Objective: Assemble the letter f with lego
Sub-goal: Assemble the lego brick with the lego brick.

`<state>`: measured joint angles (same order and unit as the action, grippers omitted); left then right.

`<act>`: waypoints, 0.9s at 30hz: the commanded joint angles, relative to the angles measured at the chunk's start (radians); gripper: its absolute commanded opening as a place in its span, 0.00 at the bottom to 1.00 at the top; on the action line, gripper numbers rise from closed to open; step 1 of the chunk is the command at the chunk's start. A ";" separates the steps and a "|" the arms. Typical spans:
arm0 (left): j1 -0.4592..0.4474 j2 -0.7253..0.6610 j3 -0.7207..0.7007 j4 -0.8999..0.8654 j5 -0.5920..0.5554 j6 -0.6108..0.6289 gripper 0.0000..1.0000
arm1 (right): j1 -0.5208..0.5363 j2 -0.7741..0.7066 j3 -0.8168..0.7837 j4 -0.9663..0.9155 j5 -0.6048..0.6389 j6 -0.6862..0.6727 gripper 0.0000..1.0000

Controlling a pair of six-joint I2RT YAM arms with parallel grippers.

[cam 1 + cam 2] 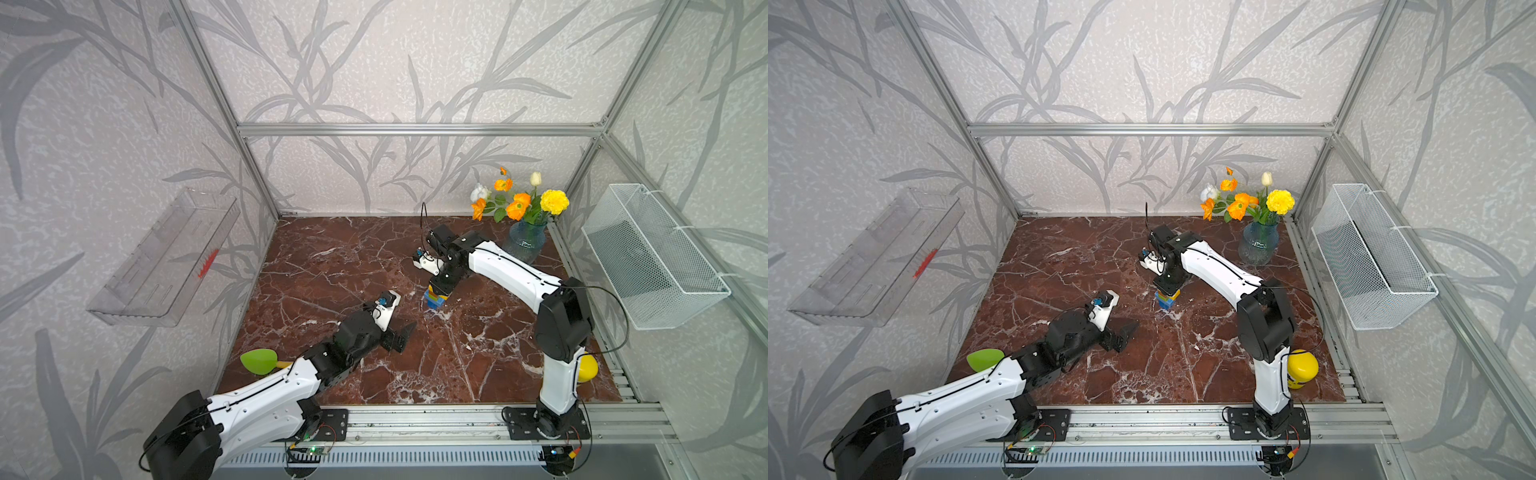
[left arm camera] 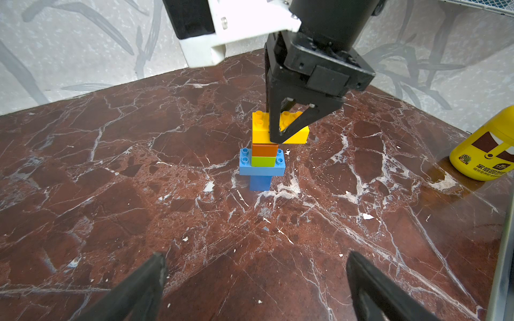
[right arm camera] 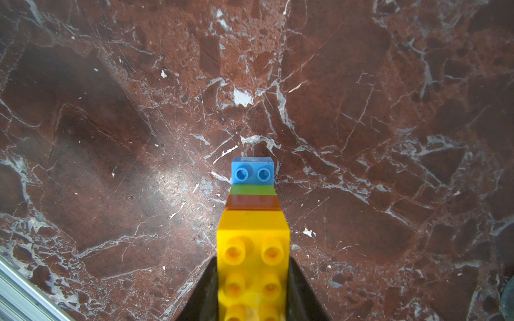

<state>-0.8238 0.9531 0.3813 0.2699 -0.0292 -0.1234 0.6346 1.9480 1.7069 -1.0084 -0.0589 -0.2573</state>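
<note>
L jaws spread apart, low over the bench (image 2: pixel 111 180), near the letter f (image 2: pixel 262 164) standing mid-bench. R jaws clamped on the yellow brick (image 2: pixel 260 130) up top; it looks seated on the orange brick (image 2: pixel 264 150). Best bet: press straight down w/o twisting, release gently, lift vertical so nothing tips.

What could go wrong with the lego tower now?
The tower stands on one small blue brick, so a sideways nudge from the right gripper could tip it.
The gripper is shut on the long yellow brick; lifting before opening might pull the tower up or apart.
That brick overhangs one side, making the tower top-heavy.
</note>
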 commanded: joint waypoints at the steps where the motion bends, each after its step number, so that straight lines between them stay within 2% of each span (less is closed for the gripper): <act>1: -0.003 -0.014 -0.004 0.011 -0.003 0.005 0.99 | 0.012 0.048 0.007 -0.074 0.022 0.004 0.16; 27: -0.003 -0.024 -0.014 0.014 -0.005 0.002 0.99 | 0.049 0.146 0.119 -0.212 0.123 0.021 0.12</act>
<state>-0.8238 0.9474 0.3763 0.2703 -0.0292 -0.1234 0.6758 2.0335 1.8381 -1.1458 0.0456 -0.2501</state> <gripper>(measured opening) 0.994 0.343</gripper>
